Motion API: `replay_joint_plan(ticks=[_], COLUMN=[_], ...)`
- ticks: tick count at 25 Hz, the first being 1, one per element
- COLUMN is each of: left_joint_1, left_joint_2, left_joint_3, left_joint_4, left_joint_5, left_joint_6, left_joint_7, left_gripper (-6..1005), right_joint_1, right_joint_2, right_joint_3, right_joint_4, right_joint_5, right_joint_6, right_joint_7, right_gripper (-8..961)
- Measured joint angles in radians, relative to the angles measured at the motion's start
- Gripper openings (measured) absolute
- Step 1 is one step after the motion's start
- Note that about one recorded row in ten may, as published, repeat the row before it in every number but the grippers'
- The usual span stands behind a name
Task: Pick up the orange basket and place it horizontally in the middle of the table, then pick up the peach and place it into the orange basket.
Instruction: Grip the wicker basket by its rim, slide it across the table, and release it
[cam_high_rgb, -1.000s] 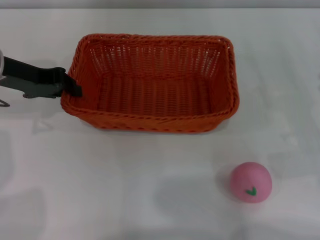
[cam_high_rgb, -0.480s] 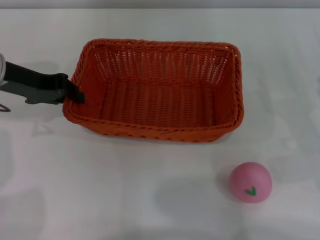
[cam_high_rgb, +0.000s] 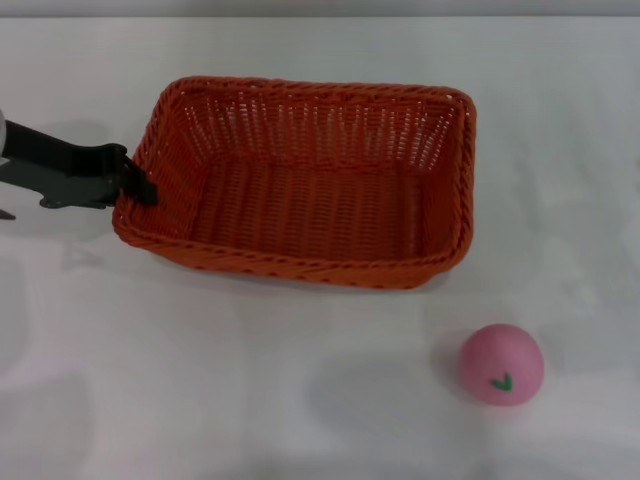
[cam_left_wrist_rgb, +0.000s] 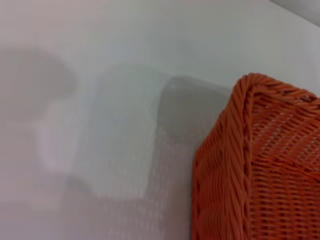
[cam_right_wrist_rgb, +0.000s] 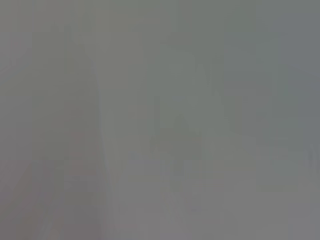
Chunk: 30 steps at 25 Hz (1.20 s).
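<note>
The orange basket (cam_high_rgb: 300, 268) lies lengthwise across the middle of the white table (cam_high_rgb: 200, 390), open side up and empty inside. My left gripper (cam_high_rgb: 140, 188) reaches in from the left and is shut on the braided rim of the basket's left short side. A corner of that same basket (cam_left_wrist_rgb: 260, 175) shows at the lower right of the left wrist view, over its shadow on the table. The pink peach (cam_high_rgb: 501, 363) rests on the table near the front right, well apart from the basket. My right gripper is out of view, and the right wrist view is plain grey.
The dark left arm (cam_high_rgb: 55, 165) stretches over the table's left edge area. Bare white tabletop lies in front of the basket and to the left of the peach.
The basket, held by my left gripper, swung right and toward me, then shifted back left. The peach has stayed where it was.
</note>
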Motion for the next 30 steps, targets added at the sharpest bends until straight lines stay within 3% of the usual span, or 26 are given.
replay_joint_plan(ticks=[17,30], left_joint_1=[-0.105,-0.124], left_joint_2=[0.001,0.003], left_joint_3=[-0.003,-0.005], left_joint_4=[0.099,0.116], left_joint_5=[0.047,0.06], left_joint_6=[0.015,0.008], left_joint_7=[-0.083,-0.087], left_gripper=[241,250], right_joint_1=[0.001,0.0], right_joint_2=[0.0,0.0], right_joint_3=[-0.004,-0.004], right_joint_4=[-0.009,-0.01], right_joint_5=[0.0,0.0], right_joint_6=[0.001,0.006], right_joint_7=[-0.002,-0.003], right_gripper=[663,662])
